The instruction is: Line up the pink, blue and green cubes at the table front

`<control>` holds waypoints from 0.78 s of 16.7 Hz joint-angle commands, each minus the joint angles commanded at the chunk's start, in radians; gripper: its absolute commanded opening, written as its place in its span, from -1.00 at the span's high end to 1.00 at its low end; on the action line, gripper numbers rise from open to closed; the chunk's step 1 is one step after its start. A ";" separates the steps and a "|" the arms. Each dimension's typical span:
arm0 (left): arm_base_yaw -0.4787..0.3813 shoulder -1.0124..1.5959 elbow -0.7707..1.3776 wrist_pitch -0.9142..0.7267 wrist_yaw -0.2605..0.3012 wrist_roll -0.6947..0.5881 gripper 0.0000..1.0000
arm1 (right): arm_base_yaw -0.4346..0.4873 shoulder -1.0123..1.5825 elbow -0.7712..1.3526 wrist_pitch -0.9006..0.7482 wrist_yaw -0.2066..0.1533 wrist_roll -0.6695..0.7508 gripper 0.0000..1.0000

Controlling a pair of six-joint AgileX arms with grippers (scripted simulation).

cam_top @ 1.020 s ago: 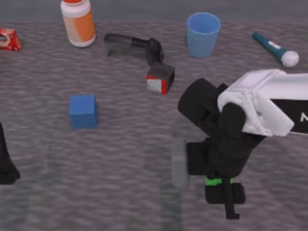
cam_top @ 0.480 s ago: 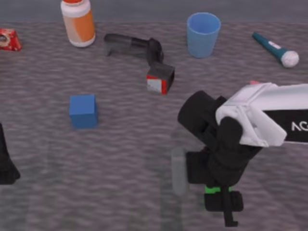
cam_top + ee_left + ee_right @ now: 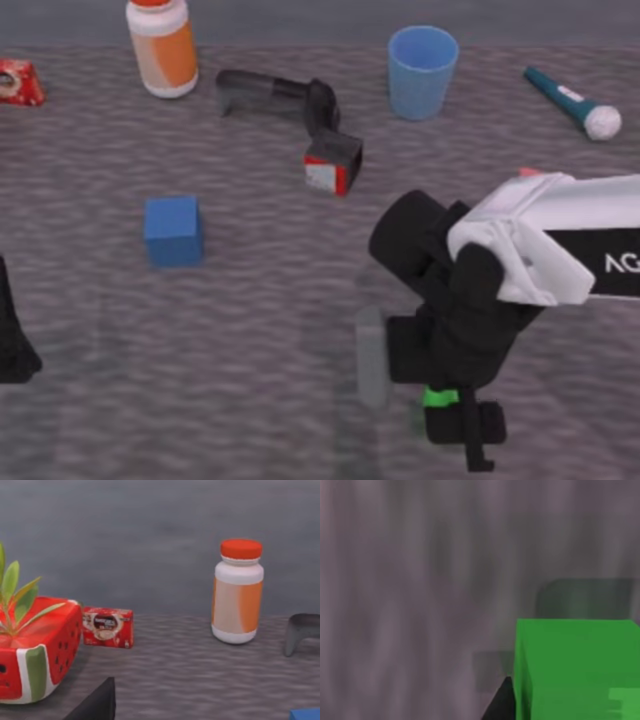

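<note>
My right gripper (image 3: 447,402) hangs low near the table front, shut on the small green cube (image 3: 440,397). The right wrist view shows that green cube (image 3: 575,670) large, with one dark finger (image 3: 500,705) against its side and its shadow on the table close below. The blue cube (image 3: 173,231) sits alone on the table (image 3: 250,330) at centre left. Only a thin sliver of the pink cube (image 3: 528,171) shows beside my right arm's white cover. My left gripper (image 3: 14,350) is parked at the left edge, open and empty, with one finger (image 3: 97,702) in its wrist view.
Along the back stand an orange-and-white bottle (image 3: 162,45), a dark handheld tool (image 3: 275,98), a blue cup (image 3: 422,70) and a teal microphone (image 3: 572,102). A red, white and black box (image 3: 333,162) sits mid-table. A red carton (image 3: 18,82) and a watermelon planter (image 3: 35,650) are far left.
My right gripper has carried the green cube a little closer to the table front. A sliver of the pink cube has come into view behind the arm. The left arm stayed still.
</note>
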 joint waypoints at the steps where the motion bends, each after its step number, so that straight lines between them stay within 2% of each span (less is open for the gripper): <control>1: 0.000 0.000 0.000 0.000 0.000 0.000 -1.00 | 0.000 0.000 0.000 0.000 0.000 0.000 -0.66; 3: 0.000 0.000 0.000 0.000 0.000 0.000 -1.00 | 0.000 0.000 0.000 0.000 0.000 0.000 -0.96; 4: 0.000 0.000 0.000 0.000 0.000 0.000 -1.00 | 0.000 0.000 0.000 0.000 0.000 0.000 -1.00; 13: 0.000 0.000 0.000 0.000 0.000 0.000 -1.00 | -0.001 -0.002 0.003 -0.004 0.000 0.000 -1.00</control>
